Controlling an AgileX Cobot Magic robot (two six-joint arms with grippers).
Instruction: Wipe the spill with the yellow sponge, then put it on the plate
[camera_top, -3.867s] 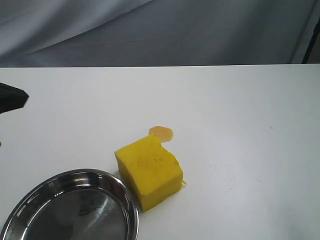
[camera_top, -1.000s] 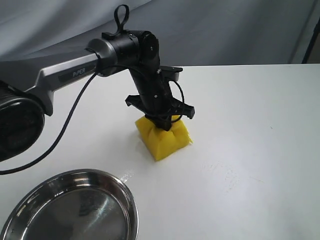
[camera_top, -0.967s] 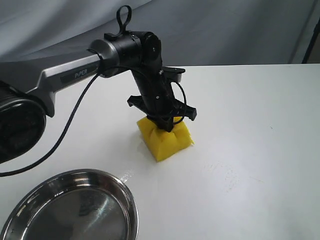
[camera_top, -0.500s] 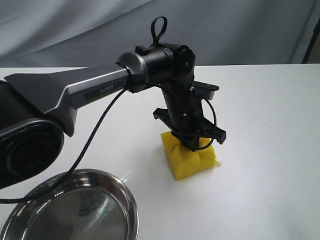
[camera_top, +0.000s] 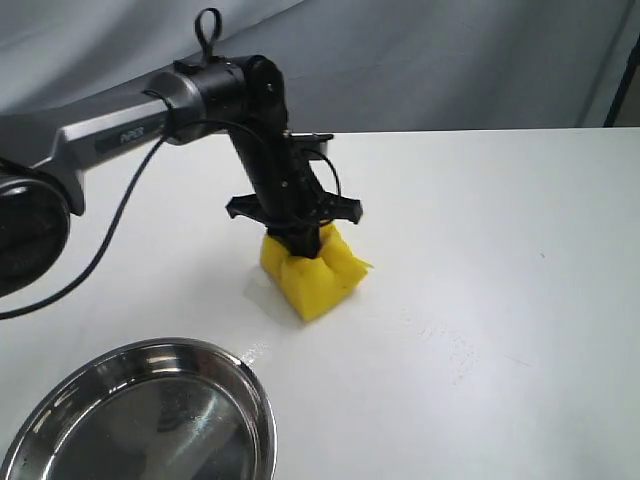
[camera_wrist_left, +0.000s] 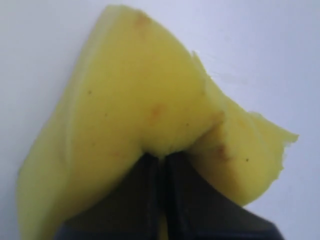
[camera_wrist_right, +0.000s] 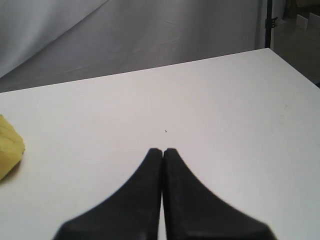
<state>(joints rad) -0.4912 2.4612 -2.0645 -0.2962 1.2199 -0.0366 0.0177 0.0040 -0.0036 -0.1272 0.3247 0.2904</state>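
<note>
Left tool clamped on yellow sponge — foam pinched deep at top, base pressed on white desk. Sponge mid-desk, apart from steel plate at lower left of exterior view. Right tool — fingers pressed together, holding nothing, above desk.

yellow sponge: soft rough foam | plate: glossy polished steel | table: smooth matt white

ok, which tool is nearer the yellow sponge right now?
Left. The left tool is shut on the yellow sponge, pinching its top. The right tool is shut on nothing, well off it; only the sponge's corner shows in its view.
</note>
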